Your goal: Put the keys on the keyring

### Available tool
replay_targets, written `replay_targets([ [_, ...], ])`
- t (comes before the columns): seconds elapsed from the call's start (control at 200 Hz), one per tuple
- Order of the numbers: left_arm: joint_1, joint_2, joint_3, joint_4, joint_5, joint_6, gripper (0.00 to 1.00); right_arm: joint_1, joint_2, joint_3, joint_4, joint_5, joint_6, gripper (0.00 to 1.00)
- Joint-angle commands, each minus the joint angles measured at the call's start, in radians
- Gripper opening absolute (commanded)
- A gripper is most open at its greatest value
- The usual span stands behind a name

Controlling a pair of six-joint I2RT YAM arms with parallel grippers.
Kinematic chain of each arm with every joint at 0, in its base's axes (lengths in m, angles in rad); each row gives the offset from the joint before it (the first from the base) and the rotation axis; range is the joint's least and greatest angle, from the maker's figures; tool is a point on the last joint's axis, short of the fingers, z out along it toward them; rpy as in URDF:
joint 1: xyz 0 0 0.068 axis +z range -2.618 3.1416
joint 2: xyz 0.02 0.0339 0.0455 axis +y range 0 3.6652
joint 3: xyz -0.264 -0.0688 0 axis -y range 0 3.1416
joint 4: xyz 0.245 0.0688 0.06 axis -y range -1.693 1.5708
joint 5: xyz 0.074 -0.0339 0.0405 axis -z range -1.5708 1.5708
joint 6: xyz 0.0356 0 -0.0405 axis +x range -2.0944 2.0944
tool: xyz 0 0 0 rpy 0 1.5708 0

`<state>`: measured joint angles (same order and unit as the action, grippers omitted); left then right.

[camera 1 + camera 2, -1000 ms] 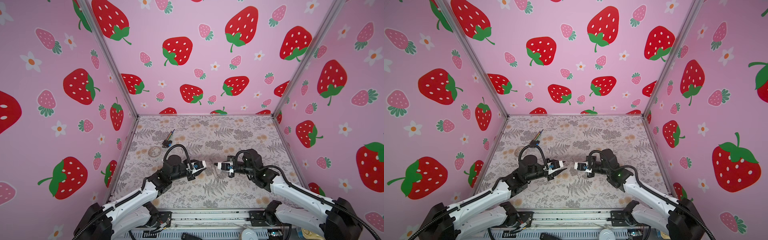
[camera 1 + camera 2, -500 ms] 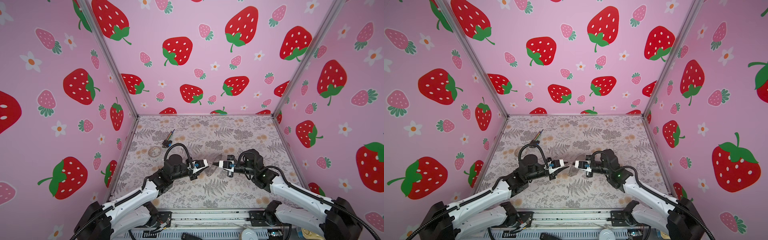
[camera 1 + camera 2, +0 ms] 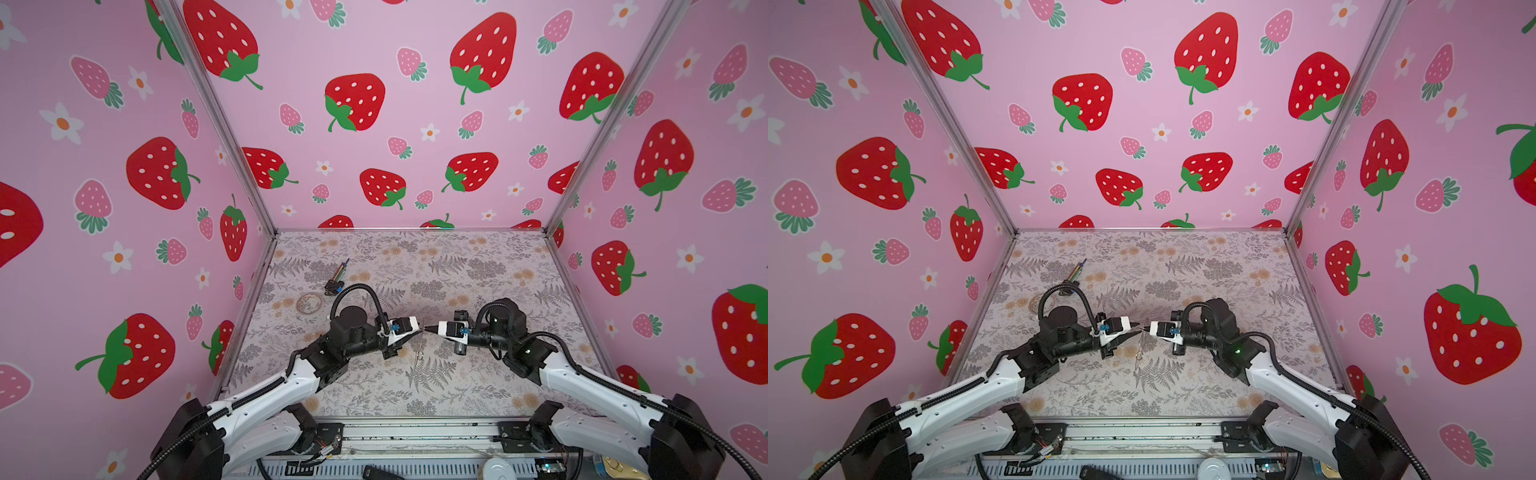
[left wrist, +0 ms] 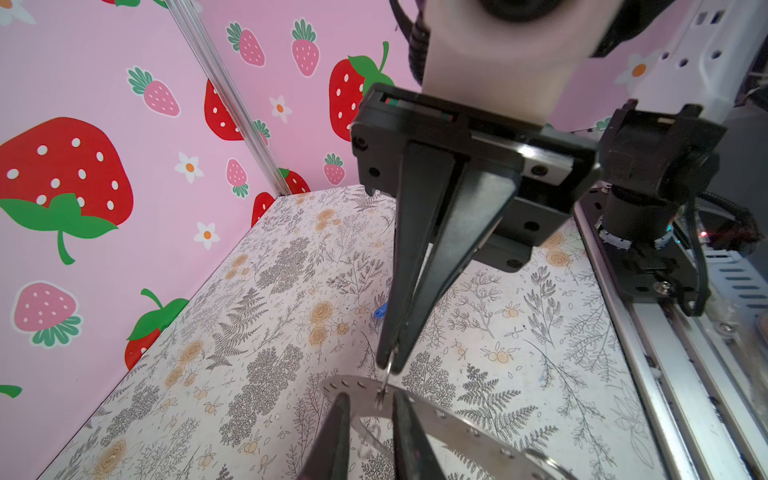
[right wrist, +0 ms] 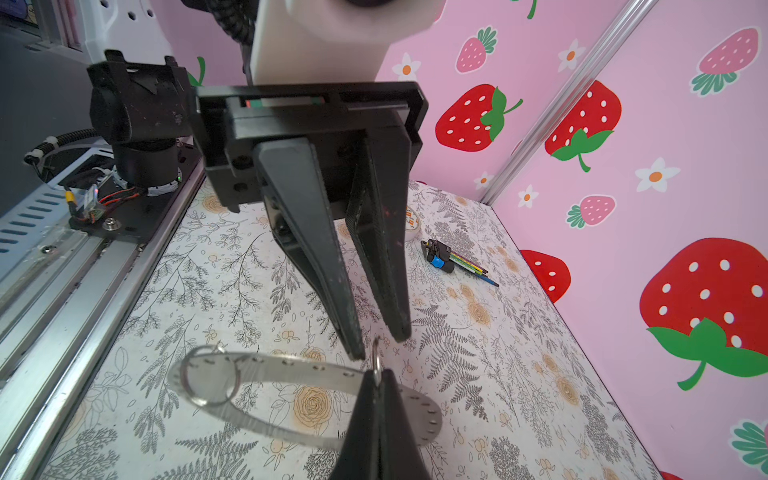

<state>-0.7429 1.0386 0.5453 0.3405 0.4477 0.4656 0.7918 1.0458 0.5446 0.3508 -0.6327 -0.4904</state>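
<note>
The keyring [image 5: 291,368] is a thin grey band with tiny holes, and it hangs edge-on [image 3: 419,349] between the two arms above the table. My right gripper [image 5: 378,372] is shut on a small wire loop [image 4: 386,374] that sits in a hole on the keyring's rim. My left gripper [image 4: 371,395] faces it tip to tip [image 3: 420,330]. Its fingers [image 5: 353,332] stand a little apart on either side of that loop, touching nothing. A larger wire ring [image 5: 212,382] hangs at the keyring's far end. A scrap of bright blue [image 4: 379,311], perhaps the keys' tag, shows behind the right gripper's fingers [image 4: 415,270].
A black-and-blue plug with coloured wires [image 3: 334,284] lies at the back left. A pale see-through hoop [image 3: 309,302] lies just in front of it. A metal rail [image 3: 415,432] runs along the table's front edge. Pink strawberry walls close in the other three sides.
My left gripper has moved right until it meets the right gripper's tip, and its jaws have narrowed around the wire loop. The right gripper has stayed shut and shifted slightly left.
</note>
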Motion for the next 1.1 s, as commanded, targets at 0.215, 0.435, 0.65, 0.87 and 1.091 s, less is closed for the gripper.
replay_targets([
  [0.215,-0.016,0.015,0.054,0.019,0.020,-0.001,0.16,-0.002,-0.004,-0.003,0.025,-0.030,0.003,0.00],
  [0.435,-0.019,0.020,0.068,0.012,0.045,-0.009,0.01,-0.002,0.002,0.001,0.022,-0.023,0.002,0.00],
  [0.65,-0.018,0.025,0.070,0.009,0.054,-0.034,0.00,-0.004,-0.016,0.010,-0.012,0.011,-0.020,0.08],
  [0.87,0.010,0.018,0.064,0.048,0.098,-0.096,0.00,-0.045,-0.128,-0.025,-0.082,0.115,-0.042,0.31],
  [1.091,0.044,0.040,0.052,0.142,0.173,-0.181,0.00,-0.082,-0.230,-0.063,-0.118,0.114,0.011,0.32],
])
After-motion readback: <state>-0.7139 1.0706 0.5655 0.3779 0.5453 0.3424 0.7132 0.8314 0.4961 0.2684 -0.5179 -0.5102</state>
